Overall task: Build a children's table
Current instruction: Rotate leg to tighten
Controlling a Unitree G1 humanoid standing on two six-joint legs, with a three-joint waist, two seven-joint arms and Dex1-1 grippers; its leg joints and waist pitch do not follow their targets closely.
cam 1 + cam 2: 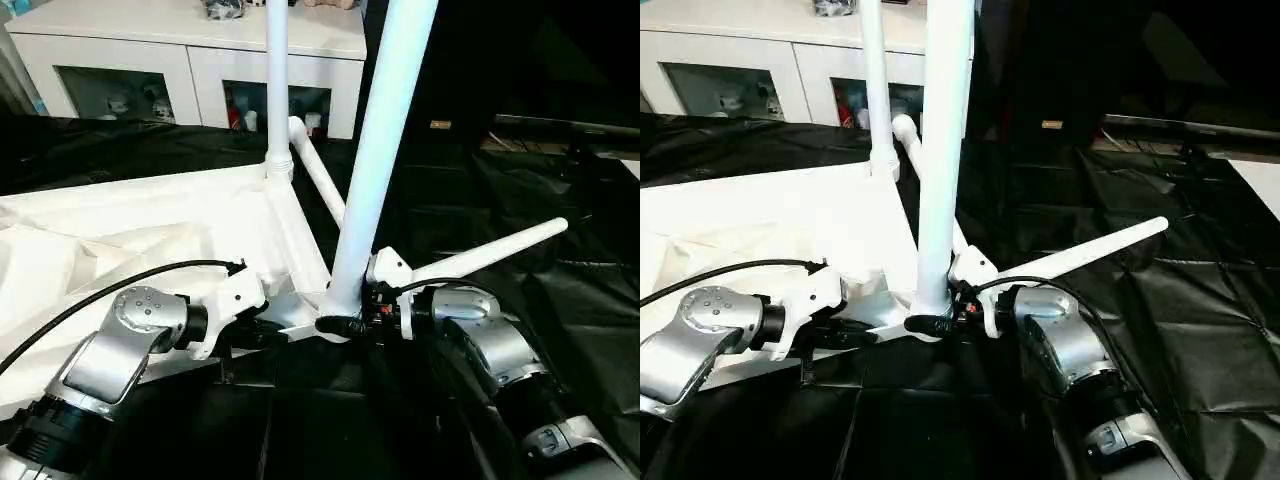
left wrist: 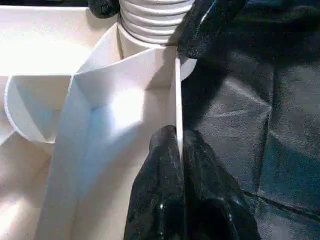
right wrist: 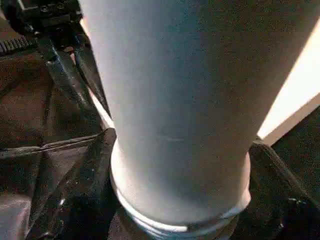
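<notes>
- Right gripper (image 1: 340,325) is wrapped around the foot of the near leg (image 1: 375,160), one black finger on each side of the tube, right where its ribbed end meets the corner socket (image 2: 150,22).
- Left gripper (image 2: 178,145) is pinched closed on the thin upright rim of the tabletop (image 1: 150,230), a finger (image 2: 160,185) on each face of that wall, just at 9 o'clock of the socket.
- The tabletop lies upside down on the black sheet (image 1: 560,300), ribbed underside facing up, filling the scene from centre out to 9 o'clock.
- The near leg stands tilted in the corner nearest the robot, rising toward 12 o'clock and out of the top.
- A second leg (image 1: 277,80) stands upright in the far corner socket, at 11 o'clock of the near one.
- Two more legs lie loose on the sheet: one (image 1: 490,252) stretches toward 2 o'clock from the right wrist; the other (image 1: 318,170) slants just beside the far corner.
- Beyond the sheet at 12 o'clock stands a white cabinet (image 1: 190,55) with glass doors, small items behind the panes.
</notes>
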